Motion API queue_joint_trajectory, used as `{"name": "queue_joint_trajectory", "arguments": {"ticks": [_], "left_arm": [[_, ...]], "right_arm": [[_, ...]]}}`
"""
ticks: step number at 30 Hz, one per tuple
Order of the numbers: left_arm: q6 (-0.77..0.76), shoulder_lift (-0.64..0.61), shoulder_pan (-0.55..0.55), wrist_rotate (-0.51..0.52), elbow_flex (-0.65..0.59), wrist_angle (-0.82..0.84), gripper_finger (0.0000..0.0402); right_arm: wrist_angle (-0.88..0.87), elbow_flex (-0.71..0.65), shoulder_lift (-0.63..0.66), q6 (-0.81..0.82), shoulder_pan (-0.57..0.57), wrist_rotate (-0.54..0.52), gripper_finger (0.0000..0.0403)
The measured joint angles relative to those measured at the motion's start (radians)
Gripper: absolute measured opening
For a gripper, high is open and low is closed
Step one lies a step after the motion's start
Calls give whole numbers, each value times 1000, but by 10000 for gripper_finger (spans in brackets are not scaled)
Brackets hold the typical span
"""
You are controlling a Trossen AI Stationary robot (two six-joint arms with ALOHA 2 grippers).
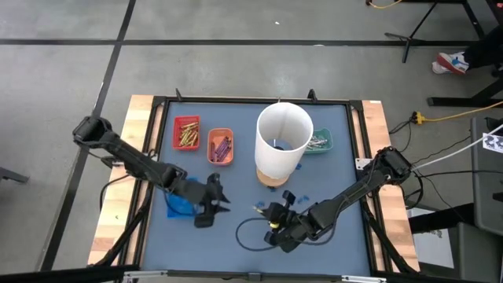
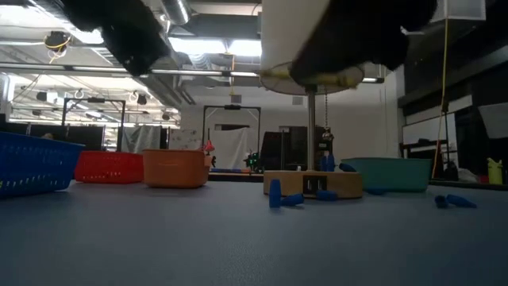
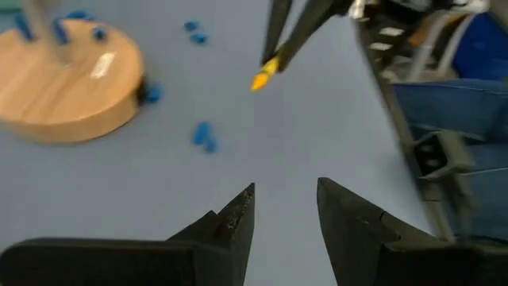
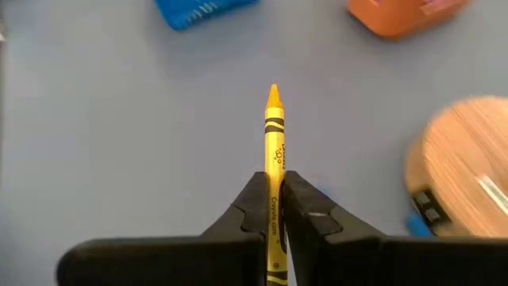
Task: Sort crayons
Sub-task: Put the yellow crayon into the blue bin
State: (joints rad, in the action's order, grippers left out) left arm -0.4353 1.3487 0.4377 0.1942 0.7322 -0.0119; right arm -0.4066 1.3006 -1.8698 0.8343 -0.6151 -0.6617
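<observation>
My right gripper (image 1: 275,220) is at the table's near middle, shut on a yellow crayon (image 4: 274,151). The crayon also shows in the left wrist view (image 3: 262,78). My left gripper (image 3: 286,210) is open and empty, to the left of the right gripper and beside the blue tray (image 1: 178,204). Gold-brown crayons lie in the red tray (image 1: 186,132), purple ones in the orange tray (image 1: 220,146), and grey ones in the green tray (image 1: 319,143). My right gripper pinches the yellow crayon's rear half (image 4: 274,208) between its two fingers. The crayon lies along the fingers, and its pointed tip (image 4: 273,95) sticks out ahead of them. In the left wrist view the crayon slants down, clear of the table.
A tall white cylinder (image 1: 283,141) stands on a round wooden base (image 3: 67,79) at the table's middle. Small blue pieces (image 3: 204,135) lie scattered on the mat near the base. A black cable loops in the air beside the right gripper.
</observation>
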Motion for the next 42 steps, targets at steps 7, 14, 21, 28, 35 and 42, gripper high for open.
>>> {"name": "queue_joint_trajectory", "arguments": {"ticks": [7,14,21,28,35,42], "left_arm": [[3,0,75,47,0,-89,121],[3,0,129,81,0,-111,121],[80,0,161,84,0,-170,121],[205,0,168,85,0,-313,121],[307,0,168,86,0,-436,121],[342,0,166,92,0,-478,121]], "right_arm": [[186,0,0,-159,0,1,21],[363,0,1,-344,0,34,21],[534,1,1,-530,0,34,21],[696,1,3,-681,1,34,21],[731,1,3,-710,12,39,21],[750,1,3,-711,35,57,21]]}}
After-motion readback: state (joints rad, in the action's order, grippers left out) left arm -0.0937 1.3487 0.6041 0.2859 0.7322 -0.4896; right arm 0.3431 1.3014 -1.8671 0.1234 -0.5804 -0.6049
